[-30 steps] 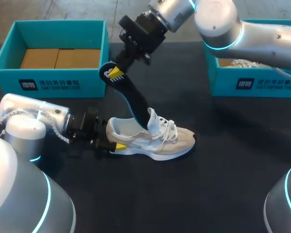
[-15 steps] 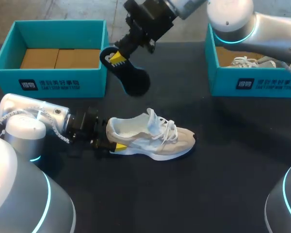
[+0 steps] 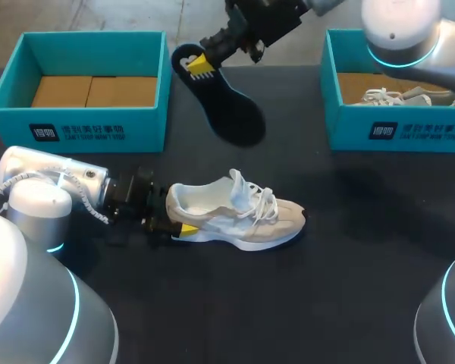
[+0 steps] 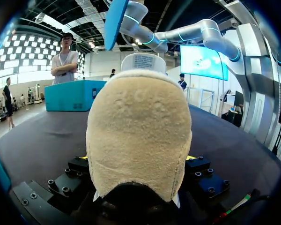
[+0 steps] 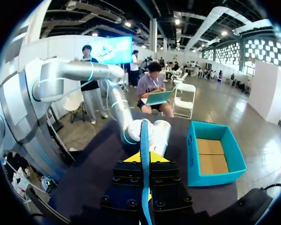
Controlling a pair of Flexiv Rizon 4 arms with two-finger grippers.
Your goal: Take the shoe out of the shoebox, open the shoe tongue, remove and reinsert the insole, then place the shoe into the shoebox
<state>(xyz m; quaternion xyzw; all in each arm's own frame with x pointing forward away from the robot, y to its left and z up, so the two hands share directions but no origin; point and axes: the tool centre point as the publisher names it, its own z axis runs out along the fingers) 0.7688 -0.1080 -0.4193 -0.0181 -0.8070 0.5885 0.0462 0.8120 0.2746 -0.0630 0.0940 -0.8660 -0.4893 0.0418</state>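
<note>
Aloft, black insole [image 3: 229, 108], blue beneath, tight in right jaws; beige-white laced shoe [image 3: 239, 216], heel tight in left jaws.

The shoe [image 3: 235, 218] is white and sandy tan with white laces, and the insole [image 3: 229, 106] is black on one side and bright blue on the other. The left shoebox [image 3: 83, 125] and the right shoebox [image 3: 398, 133] are teal with black marks, and the left one has brown cardboard inside. The table [image 3: 341, 303] is black, the left arm [image 3: 49, 186] and right arm [image 3: 409, 38] are silver with glowing blue rings, and the right gripper [image 3: 201, 64] has yellow tips.
</note>
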